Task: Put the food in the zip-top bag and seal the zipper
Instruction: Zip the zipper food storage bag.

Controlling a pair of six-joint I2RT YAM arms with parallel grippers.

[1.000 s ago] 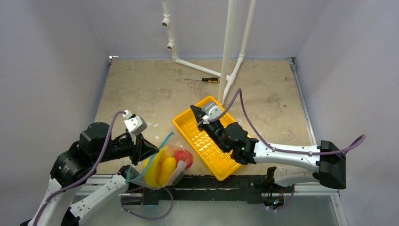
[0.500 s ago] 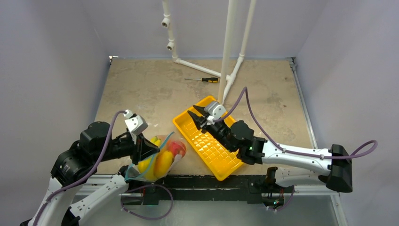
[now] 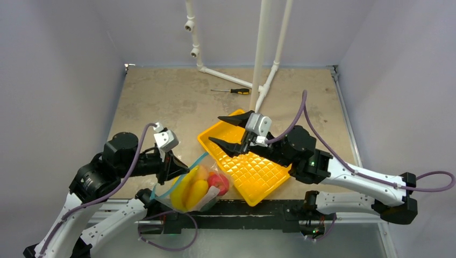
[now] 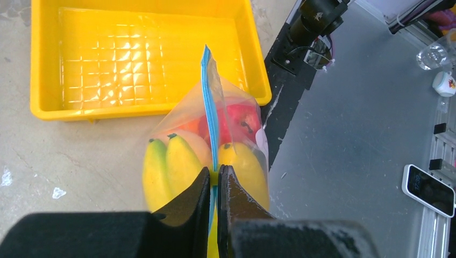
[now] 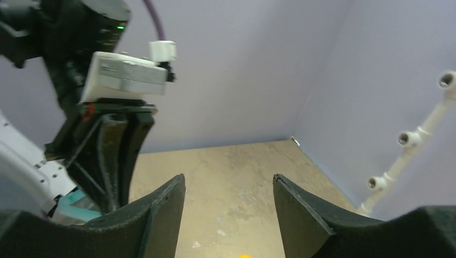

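The zip-top bag point(image 3: 201, 188) hangs at the table's near edge, left of the tray, with the food inside: yellow bananas point(image 4: 172, 161), a red apple point(image 4: 239, 119) and a yellow fruit point(image 4: 244, 164). My left gripper point(image 3: 175, 165) is shut on the teal zipper point(image 4: 209, 97) at the bag's left end, and in the left wrist view the strip runs up from between the pinched fingers point(image 4: 200, 188). My right gripper point(image 3: 215, 129) hovers open over the tray's far-left corner, nothing between its fingers point(image 5: 166, 209).
A yellow gridded tray point(image 3: 258, 174) lies empty at centre right. A black-and-yellow screwdriver point(image 3: 236, 91) lies farther back. White pipes point(image 3: 262, 59) stand behind the tray. Past the table's near edge runs a black rail point(image 4: 285, 48).
My right gripper has opened and lifted above the tray. My left gripper has shifted a little right, carrying the bag with it.
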